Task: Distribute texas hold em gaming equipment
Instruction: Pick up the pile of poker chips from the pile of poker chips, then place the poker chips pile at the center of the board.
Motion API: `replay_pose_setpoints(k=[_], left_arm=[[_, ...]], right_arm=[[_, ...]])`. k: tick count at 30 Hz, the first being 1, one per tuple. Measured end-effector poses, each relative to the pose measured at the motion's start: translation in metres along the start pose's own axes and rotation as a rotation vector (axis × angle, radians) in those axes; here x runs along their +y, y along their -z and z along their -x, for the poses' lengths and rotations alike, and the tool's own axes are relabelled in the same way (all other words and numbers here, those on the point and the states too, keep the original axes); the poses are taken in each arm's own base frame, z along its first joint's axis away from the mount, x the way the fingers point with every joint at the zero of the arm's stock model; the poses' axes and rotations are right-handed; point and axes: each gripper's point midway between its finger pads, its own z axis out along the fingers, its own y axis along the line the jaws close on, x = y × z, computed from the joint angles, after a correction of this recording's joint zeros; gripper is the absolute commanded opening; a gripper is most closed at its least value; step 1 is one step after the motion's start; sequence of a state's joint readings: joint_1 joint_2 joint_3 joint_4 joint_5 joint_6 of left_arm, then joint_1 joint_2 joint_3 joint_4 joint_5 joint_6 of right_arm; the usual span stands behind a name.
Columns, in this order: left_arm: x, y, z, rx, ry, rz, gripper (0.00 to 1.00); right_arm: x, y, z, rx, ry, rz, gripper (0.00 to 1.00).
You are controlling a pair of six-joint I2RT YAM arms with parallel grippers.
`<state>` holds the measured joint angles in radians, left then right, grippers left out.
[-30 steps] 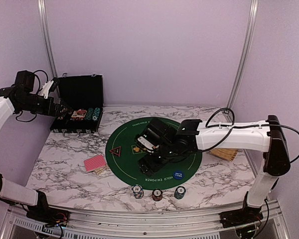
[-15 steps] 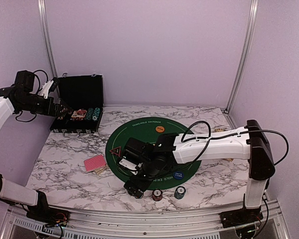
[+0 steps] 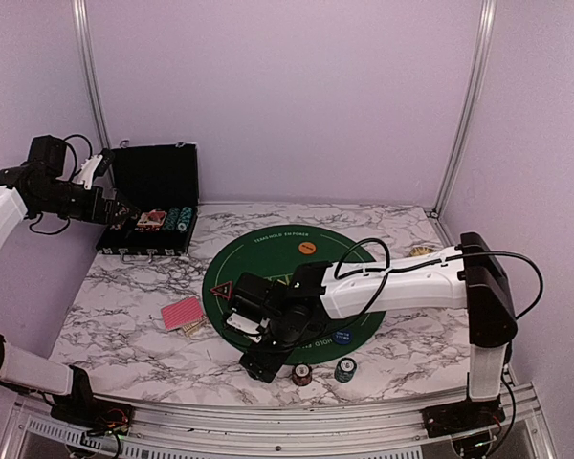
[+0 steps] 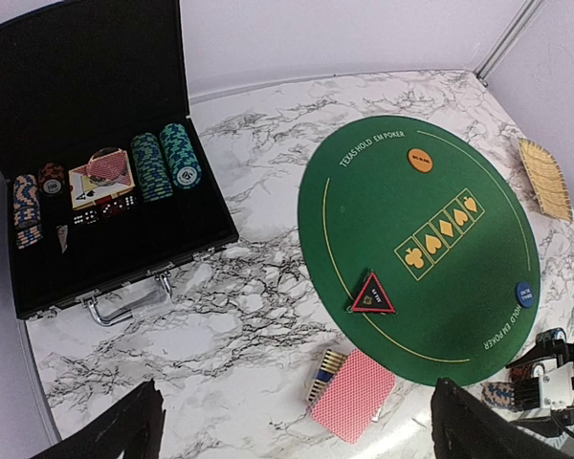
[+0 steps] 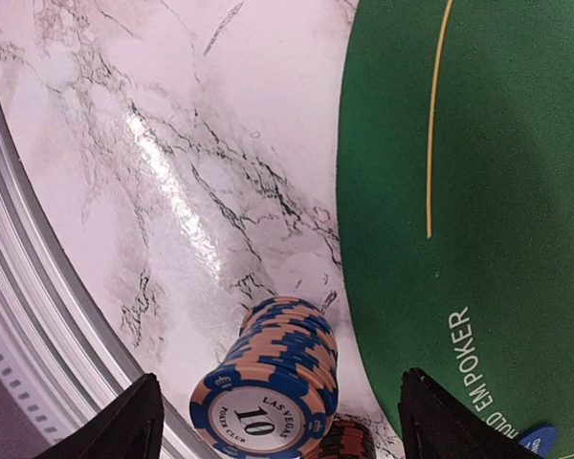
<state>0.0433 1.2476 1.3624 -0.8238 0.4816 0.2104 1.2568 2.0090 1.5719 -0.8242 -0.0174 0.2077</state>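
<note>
My right gripper [image 3: 257,362] is open at the table's front edge. Its fingers stand either side of a blue-and-orange striped chip stack [image 5: 273,387] marked 10, with a gap on each side. That stack is hidden under the gripper in the top view. A red stack [image 3: 301,374] and a teal stack [image 3: 344,369] stand beside it. On the green mat [image 3: 297,273] lie the triangle marker [image 3: 222,290], the orange button [image 3: 307,247] and the blue button [image 3: 342,336]. Red-backed cards [image 3: 182,312] lie left of the mat. My left gripper [image 3: 124,214] is open and empty high above the table in front of the case.
The open black chip case [image 4: 77,86] stands at the back left with teal chip stacks [image 4: 163,163] and a card deck [image 4: 100,177] inside. A tan slatted wooden piece [image 4: 543,177] lies right of the mat. The metal table rail [image 5: 38,316] runs close by the right gripper.
My right arm has swung from the mat's middle to the front edge and brought its open gripper down around the blue-and-orange stack. The left arm has not moved.
</note>
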Motion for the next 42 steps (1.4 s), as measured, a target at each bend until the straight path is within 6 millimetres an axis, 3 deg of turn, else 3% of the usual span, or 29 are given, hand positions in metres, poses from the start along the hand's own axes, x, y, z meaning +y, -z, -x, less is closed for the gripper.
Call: replay_pose_setpoints(k=[20,28,42], left_arm=[[-0.001,0.001,-0.002,0.008,-0.011,-0.002,0.99],[-0.001,0.001,-0.002,0.008,-0.011,-0.002,0.99],[-0.003,0.004,-0.001,-0.001,-0.017,0.000,0.99]], right_arm=[[-0.005,0.000,0.001,-0.006,-0.001,-0.031,0.36],[-0.008,0.003,0.004,-0.010,-0.001,-0.050,0.33],[-0.009,0.038,0.045,-0.112,-0.019,-0.040,0.25]])
